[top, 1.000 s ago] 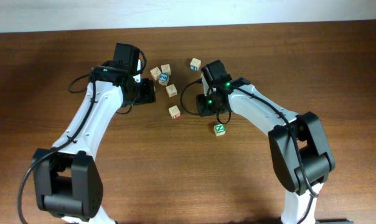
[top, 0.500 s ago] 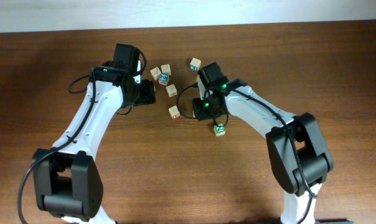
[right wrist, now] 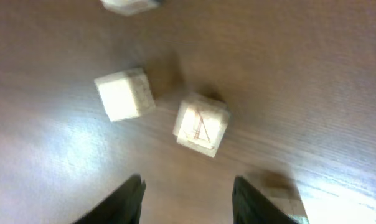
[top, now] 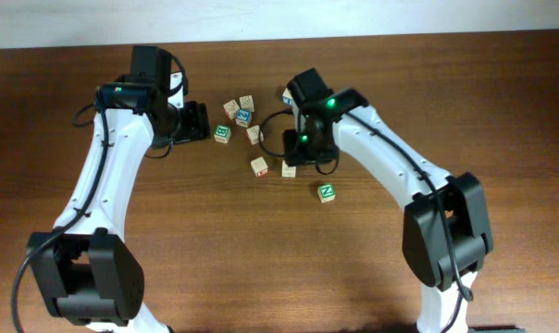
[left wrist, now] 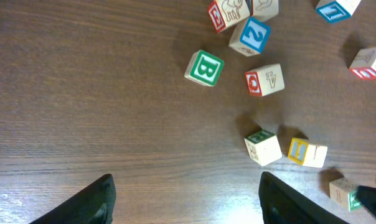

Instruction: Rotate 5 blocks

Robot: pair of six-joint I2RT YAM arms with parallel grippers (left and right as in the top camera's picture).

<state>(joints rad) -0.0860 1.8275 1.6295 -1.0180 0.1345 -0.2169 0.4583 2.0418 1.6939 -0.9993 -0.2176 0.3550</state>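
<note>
Centrally, the pale wooden cube with a red line drawing [right wrist: 202,124] lay on the brown wood-grain counter [right wrist: 300,74], just beside a plain cream cube [right wrist: 124,94]. Above them the right hand [right wrist: 188,186] hovered spread and empty; the left hand [left wrist: 187,186] was also spread. Straddling opposite faces squarely, clear of the neighbour, should turn it cleanly.

Two white arms, left arm [top: 104,180] and right arm [top: 391,165]: black joint housings, black cables [top: 272,139] looped at wrists, green LEDs [top: 332,103] lit.

Pale wooden blocks [top: 259,166], seemingly flat, loosely scattered.
</note>
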